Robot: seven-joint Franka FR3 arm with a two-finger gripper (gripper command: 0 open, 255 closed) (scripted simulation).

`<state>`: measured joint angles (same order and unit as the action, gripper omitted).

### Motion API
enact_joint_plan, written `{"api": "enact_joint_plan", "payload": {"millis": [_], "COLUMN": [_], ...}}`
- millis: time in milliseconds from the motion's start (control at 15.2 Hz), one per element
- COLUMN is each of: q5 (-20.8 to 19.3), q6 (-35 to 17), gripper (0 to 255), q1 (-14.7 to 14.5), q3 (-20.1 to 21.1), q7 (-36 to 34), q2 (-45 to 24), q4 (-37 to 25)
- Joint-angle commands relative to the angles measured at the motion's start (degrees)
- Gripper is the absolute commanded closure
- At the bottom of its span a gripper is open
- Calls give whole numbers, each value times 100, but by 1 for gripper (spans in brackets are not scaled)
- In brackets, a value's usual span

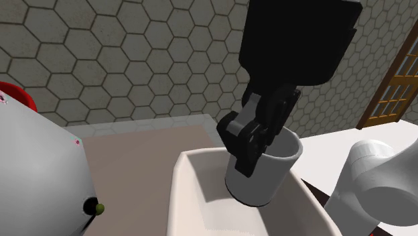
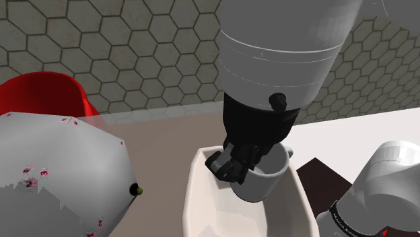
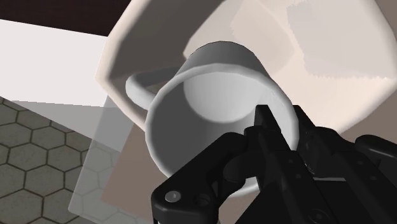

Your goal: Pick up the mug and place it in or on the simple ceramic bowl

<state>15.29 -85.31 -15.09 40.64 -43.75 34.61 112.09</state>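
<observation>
Far left in the shoulder view: big grey domed object point(image 1: 40, 174) with a small dark knob point(image 1: 100, 208), and a red shape point(image 1: 17, 94) behind it. A hexagon-tiled wall point(image 1: 120, 60) runs across the back. A tan counter point(image 1: 134, 154) lies beyond the dome.

Centre: a cream bowl point(image 1: 181, 181) with squarish rounded sides sits on the counter. The mug point(image 1: 268, 174), plain pale grey-white, is tilted over the bowl with its base down inside the hollow and its mouth upward. Cannot tell whether the base touches the bowl.

The black gripper point(image 1: 249, 161) comes down from above and is clamped on the mug's wall at the rim, one finger inside and one outside.

The second exterior view shows the same: mug point(image 2: 266, 182) in the gripper point(image 2: 235, 172), hanging within the bowl's point(image 2: 198, 195) outline.

In the wrist view the mug point(image 3: 216, 83) has its mouth open toward the camera, with the handle point(image 3: 137, 89) on the side away from the gripper point(image 3: 283, 130). The bowl's pale interior point(image 3: 331, 70) lies behind.

Right in the shoulder view: a white arm link point(image 1: 375, 181), a white surface point(image 1: 328, 144) and a wooden latticed door point(image 1: 395, 87).
</observation>
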Motion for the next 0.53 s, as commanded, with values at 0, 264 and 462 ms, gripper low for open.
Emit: {"api": "enact_joint_plan", "payload": {"millis": [0,264,462], "q5": [7,7,7], "q6": [-31,-31,-31], "gripper": [255,255,0], "q1": [-6,-6,-6], "q3": [-1,-1,-1], "q7": [6,6,6], "q2": [15,14,15], "q4": [42,42,42]}}
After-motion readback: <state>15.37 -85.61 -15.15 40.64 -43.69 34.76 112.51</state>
